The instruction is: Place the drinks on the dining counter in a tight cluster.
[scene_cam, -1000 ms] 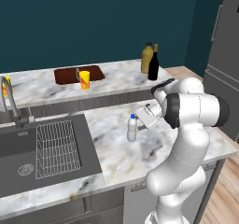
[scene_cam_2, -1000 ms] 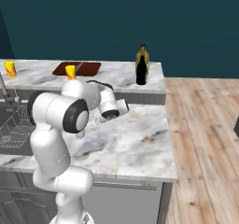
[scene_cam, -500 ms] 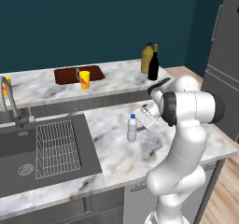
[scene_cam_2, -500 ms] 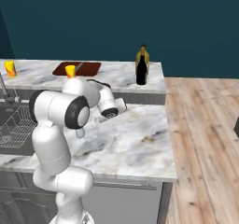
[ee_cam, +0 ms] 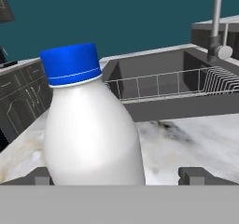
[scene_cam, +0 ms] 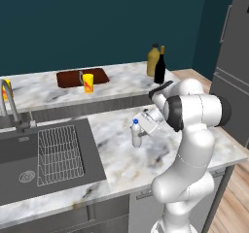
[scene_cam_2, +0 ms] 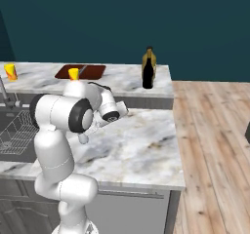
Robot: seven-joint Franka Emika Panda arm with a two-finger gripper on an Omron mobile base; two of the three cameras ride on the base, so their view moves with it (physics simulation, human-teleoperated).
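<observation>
Two drinks, the wine bottle [scene_cam: 160,69] and amber bottle [scene_cam: 153,60], already touch on the dining counter [scene_cam: 121,79]. The water bottle [scene_cam: 136,133] remains on the lower worktop [scene_cam: 146,159], between the gripper's [scene_cam: 142,125] spread, unclosed jaws.

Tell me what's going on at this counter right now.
The white arm has its tool open around the small blue-capped bottle, which stands upright on the lower marble worktop beside the sink. In the hand view the bottle sits between the two fingertips, not yet gripped. The dark wine bottle and the amber bottle already stand close together on the raised dining counter, well to the right of a yellow cup.
</observation>
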